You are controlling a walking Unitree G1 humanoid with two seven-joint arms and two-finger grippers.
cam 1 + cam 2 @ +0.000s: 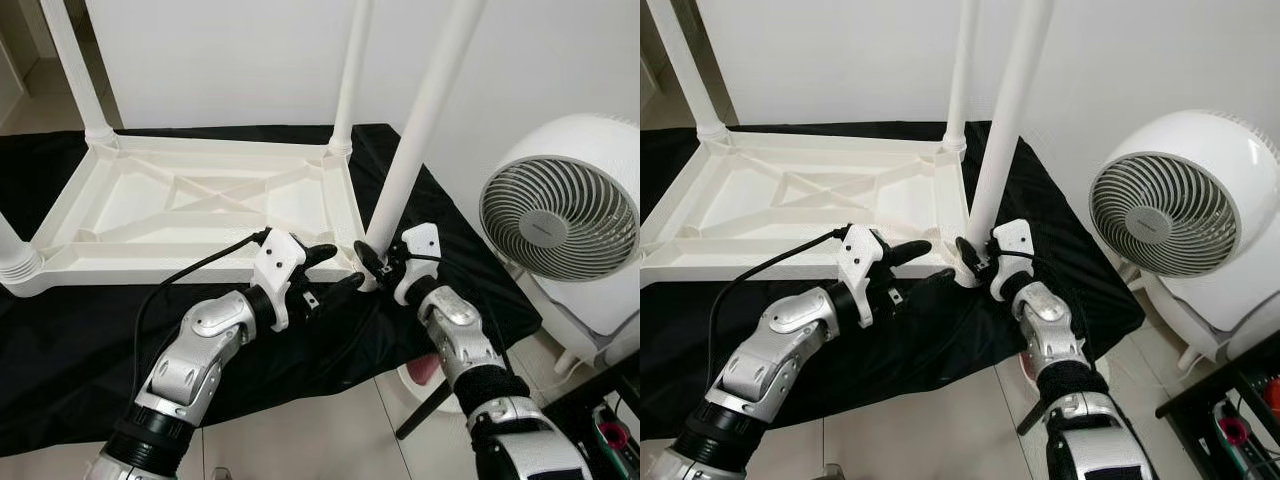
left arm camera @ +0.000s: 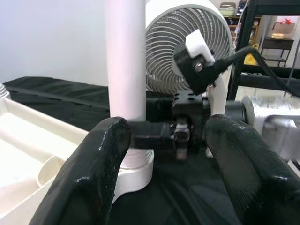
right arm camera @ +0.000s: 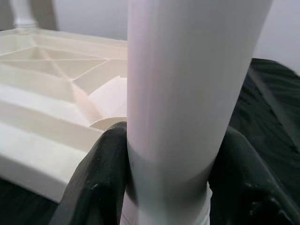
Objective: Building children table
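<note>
Now right end effector [image 1: 372, 262] clamped on smooth round white leg [image 1: 420, 125]; left end effector [image 1: 335, 270] spread apart nearby.

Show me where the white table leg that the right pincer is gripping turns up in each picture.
Left eye: table leg, right of centre, right pincer at its base.
Right eye: just right of centre.
Left wrist: upper left.
Right wrist: centre.
Shared landmark: upturned tabletop.
</note>
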